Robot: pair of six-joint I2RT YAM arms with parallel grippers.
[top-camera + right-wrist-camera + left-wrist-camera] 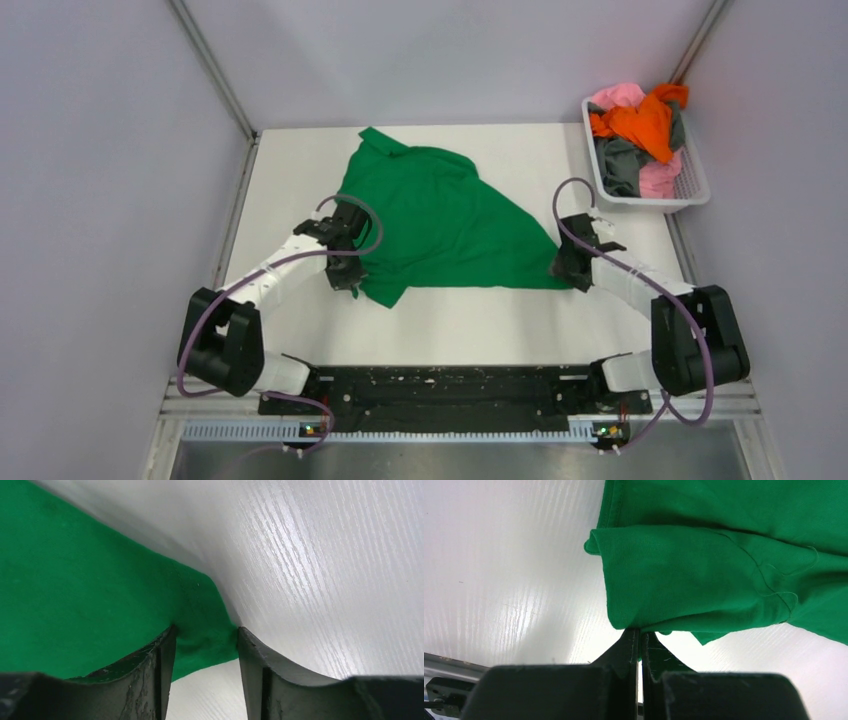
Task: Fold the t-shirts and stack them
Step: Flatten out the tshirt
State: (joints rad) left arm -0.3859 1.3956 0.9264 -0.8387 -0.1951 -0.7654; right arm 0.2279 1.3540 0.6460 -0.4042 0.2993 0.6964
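A bright green t-shirt (pixel 440 215) lies spread on the white table, bunched at its left side. My left gripper (pixel 345 262) is shut on the shirt's left edge; the left wrist view shows the green cloth (pixel 704 575) pinched between the closed jaws (pixel 640 632). My right gripper (pixel 563 268) is open at the shirt's right corner; in the right wrist view that corner (pixel 205 640) lies between the spread fingers (pixel 205 630). Orange (pixel 640 122), pink (pixel 658 178) and dark grey (pixel 620 165) t-shirts lie heaped in the basket.
A white plastic mesh basket (pixel 690 185) stands at the back right corner of the table. Grey walls close in the table on the left, back and right. The black arm-base rail (pixel 440 390) runs along the near edge.
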